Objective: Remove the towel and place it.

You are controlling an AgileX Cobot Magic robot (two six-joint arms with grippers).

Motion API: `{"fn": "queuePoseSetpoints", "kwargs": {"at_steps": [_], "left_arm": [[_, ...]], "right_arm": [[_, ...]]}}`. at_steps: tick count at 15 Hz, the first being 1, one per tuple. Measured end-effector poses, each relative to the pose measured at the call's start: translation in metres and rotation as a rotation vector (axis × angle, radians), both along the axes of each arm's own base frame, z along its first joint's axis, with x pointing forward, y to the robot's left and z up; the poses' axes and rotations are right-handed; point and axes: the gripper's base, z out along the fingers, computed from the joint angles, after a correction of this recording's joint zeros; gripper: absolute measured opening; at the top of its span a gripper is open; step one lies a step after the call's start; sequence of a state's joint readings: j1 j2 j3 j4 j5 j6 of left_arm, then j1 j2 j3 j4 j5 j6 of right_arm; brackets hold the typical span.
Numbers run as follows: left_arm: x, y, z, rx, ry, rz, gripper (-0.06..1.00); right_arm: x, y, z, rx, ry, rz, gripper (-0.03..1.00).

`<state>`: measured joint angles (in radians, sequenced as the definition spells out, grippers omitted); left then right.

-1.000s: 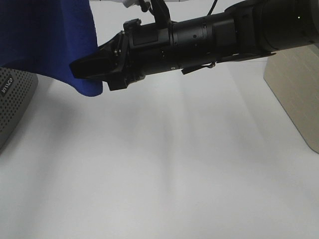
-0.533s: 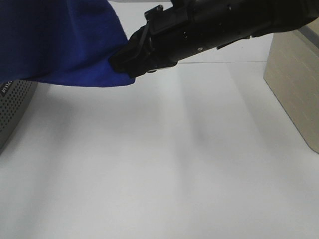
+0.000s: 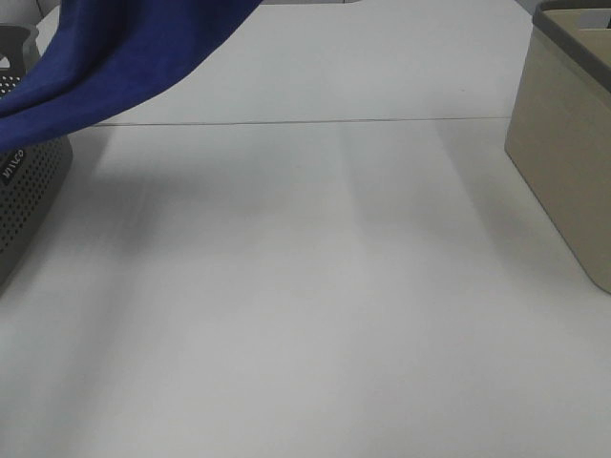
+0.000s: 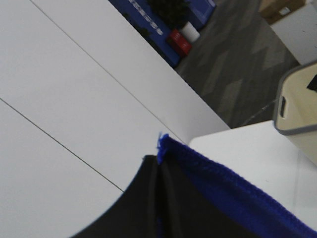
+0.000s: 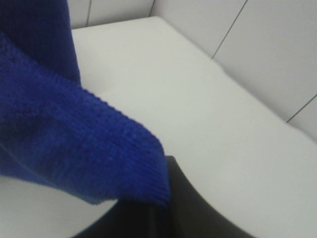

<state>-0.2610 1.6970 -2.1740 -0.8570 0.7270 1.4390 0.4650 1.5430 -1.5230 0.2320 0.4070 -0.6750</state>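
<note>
While the towel [image 3: 115, 57] hangs above the grey basket [image 3: 29, 181], its edge pinched by the closed left gripper [image 4: 158, 166] and right gripper [image 5: 168, 208], both arms should travel level, evenly spread, so the trailing cloth clears the rim.

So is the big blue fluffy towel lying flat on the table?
No, the towel hangs in the air near the grey perforated basket.
</note>
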Motion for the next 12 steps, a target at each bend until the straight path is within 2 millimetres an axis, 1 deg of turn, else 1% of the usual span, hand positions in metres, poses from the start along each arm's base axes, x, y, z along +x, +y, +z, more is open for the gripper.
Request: {"fn": "queuePoseSetpoints", "kwargs": {"at_steps": [1, 3, 4, 5, 6, 9, 11, 12], "left_arm": [[0.002, -0.002, 0.002, -0.012, -0.029, 0.014, 0.00], [0.005, -0.010, 0.008, -0.064, -0.128, 0.071, 0.00], [0.007, -0.014, 0.011, -0.093, -0.170, 0.101, 0.00], [0.009, -0.017, 0.012, -0.114, -0.197, 0.126, 0.00], [0.011, -0.020, 0.011, -0.128, -0.206, 0.138, 0.00], [0.018, -0.022, 0.007, -0.140, -0.208, 0.157, 0.00], [0.020, -0.020, 0.009, -0.157, -0.222, 0.180, 0.00], [0.020, -0.020, 0.009, -0.162, -0.226, 0.186, 0.00]], "right_arm": [[0.000, -0.001, 0.009, -0.003, -0.030, -0.007, 0.02], [0.001, -0.004, 0.050, 0.011, -0.163, -0.025, 0.02], [0.003, -0.004, 0.063, 0.018, -0.207, -0.030, 0.02], [0.006, -0.004, 0.070, 0.011, -0.237, -0.035, 0.02], [0.011, -0.002, 0.072, -0.004, -0.253, -0.039, 0.02], [0.025, -0.001, 0.060, -0.112, -0.269, -0.062, 0.02], [0.030, -0.007, 0.058, -0.181, -0.298, -0.118, 0.02], [0.032, -0.014, 0.059, -0.197, -0.308, -0.162, 0.02]]}}
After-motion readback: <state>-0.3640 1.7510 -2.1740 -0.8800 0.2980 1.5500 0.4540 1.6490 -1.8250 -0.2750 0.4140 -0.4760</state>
